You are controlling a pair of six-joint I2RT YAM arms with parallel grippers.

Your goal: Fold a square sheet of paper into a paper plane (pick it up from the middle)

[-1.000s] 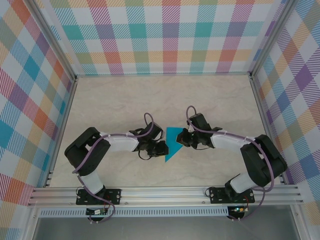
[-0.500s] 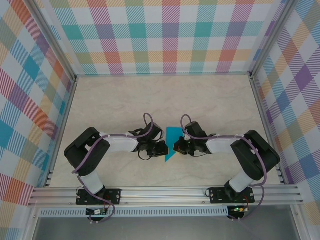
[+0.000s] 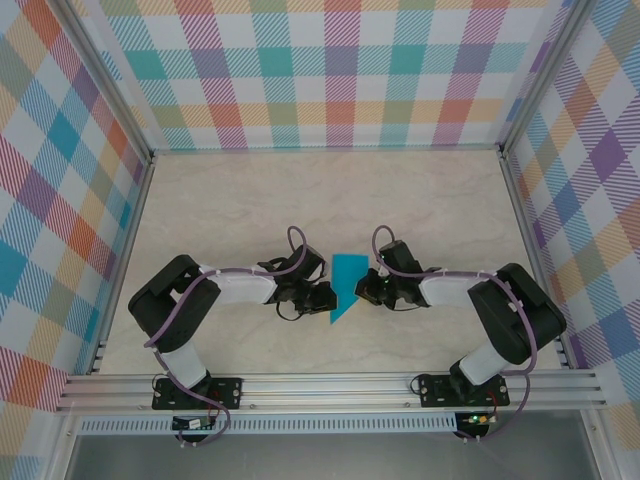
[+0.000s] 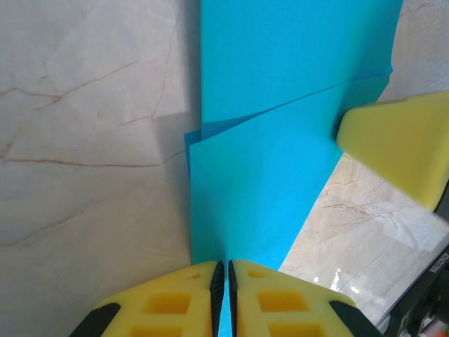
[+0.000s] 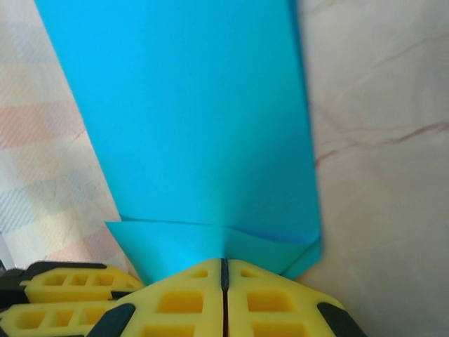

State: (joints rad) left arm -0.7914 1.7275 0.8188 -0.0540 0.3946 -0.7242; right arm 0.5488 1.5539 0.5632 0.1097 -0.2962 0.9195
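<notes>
The square sheet of paper point(image 3: 346, 284) is folded into a narrow teal shape with a point toward the near left, and lies on the table between both arms. My left gripper point(image 3: 323, 297) is shut on its left edge; in the left wrist view the paper point(image 4: 280, 140) runs out from the closed jaws of that gripper point(image 4: 222, 270). My right gripper point(image 3: 366, 289) is shut and presses on the right edge. In the right wrist view a folded flap of the paper point(image 5: 196, 119) lies under that gripper's closed tips. The right gripper's yellow finger point(image 4: 400, 151) shows in the left wrist view.
The pale marble table point(image 3: 230, 200) is boxed in by plaid walls point(image 3: 320, 70) on three sides and a metal rail point(image 3: 330, 385) at the near edge. The left gripper's yellow fingers point(image 5: 63, 291) sit low at the left of the right wrist view.
The right gripper swung in toward the left and nearer, then eased slightly back right. The teal paper now looks as wide as a second ago. The left arm stayed put.
</notes>
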